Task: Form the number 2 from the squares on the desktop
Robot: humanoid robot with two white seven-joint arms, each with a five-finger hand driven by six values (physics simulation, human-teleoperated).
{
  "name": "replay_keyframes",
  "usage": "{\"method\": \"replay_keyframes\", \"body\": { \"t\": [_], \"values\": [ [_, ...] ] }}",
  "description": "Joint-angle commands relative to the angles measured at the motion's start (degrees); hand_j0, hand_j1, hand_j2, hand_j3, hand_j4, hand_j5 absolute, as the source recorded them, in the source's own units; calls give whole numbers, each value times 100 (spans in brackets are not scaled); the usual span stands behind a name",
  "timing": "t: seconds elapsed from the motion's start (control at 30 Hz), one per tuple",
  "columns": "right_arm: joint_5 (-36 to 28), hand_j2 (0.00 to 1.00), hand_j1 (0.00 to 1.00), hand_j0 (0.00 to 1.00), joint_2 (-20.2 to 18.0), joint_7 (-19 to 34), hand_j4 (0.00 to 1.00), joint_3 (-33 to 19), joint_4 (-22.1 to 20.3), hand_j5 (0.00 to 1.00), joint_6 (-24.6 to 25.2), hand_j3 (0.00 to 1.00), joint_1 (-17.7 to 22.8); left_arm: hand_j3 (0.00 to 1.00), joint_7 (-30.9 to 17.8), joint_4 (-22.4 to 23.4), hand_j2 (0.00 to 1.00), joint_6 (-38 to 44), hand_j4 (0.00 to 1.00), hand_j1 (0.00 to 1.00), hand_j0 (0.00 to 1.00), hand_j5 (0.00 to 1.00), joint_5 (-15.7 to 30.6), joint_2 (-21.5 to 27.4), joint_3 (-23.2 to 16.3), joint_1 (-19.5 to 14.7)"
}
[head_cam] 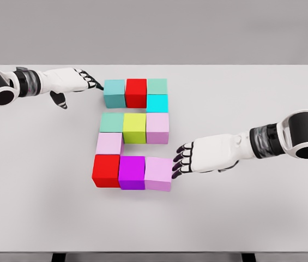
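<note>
Touching opposite block edges, both open, empty: left hand (83,79) apparently at teal cube (114,93), right hand (189,159) at lilac cube (158,173).

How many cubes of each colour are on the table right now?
Teal/green: 3
Red: 2
Cyan: 1
Yellow-green: 1
Pale pink/lilac: 3
Magenta: 1
Total: 11 cubes

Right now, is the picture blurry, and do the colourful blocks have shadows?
Head view: sharp everywhere, no blur or glare. Lighting is soft and even, so the red cube and shiny magenta cube cast only faint shadows on the white table; under the right robot hand there is a thin, pale shadow.
</note>
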Motion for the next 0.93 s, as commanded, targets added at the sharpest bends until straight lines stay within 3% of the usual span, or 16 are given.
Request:
{"method": "replay_keyframes", "body": {
  "t": [0.0,0.17,0.23,0.33,0.37,0.47,0.53,0.67,0.9],
  "values": [
    [-26,99,99,99,-17,-2,99,-21,3,99,13,99,0,100,4,0,100,9,100,100,100,100,20,2,12,0],
    [-35,99,99,99,-297,-2,99,-337,3,99,13,99,0,100,4,35,100,9,100,100,100,100,20,2,12,0],
    [-140,100,100,100,-632,-2,100,-1084,-24,100,13,100,53,100,4,52,100,9,100,100,100,100,28,11,20,0],
    [-1272,100,100,100,-1036,-2,100,-2753,-6,100,13,100,799,100,13,44,100,9,100,100,100,100,64,230,29,-141],
    [-1949,100,100,100,-1124,-2,100,-3395,20,100,13,100,1212,100,22,0,100,9,100,100,100,100,116,406,47,-149],
    [-3276,100,100,100,-1010,-2,100,-4432,529,100,13,100,2266,100,22,-27,100,9,100,100,100,100,582,880,73,-158],
    [-3936,100,100,100,-808,-2,100,-4539,811,100,13,100,2610,100,22,-18,100,9,100,100,100,100,705,1188,73,-158],
    [-3955,100,100,100,-192,-2,100,-4838,1242,100,13,100,3050,100,39,-27,100,9,100,100,100,100,749,1698,73,-106],
    [-3893,100,100,100,-175,-2,100,-4882,1242,100,13,100,3182,100,39,-18,100,9,100,100,100,100,749,1681,82,-35]
  ]
}}
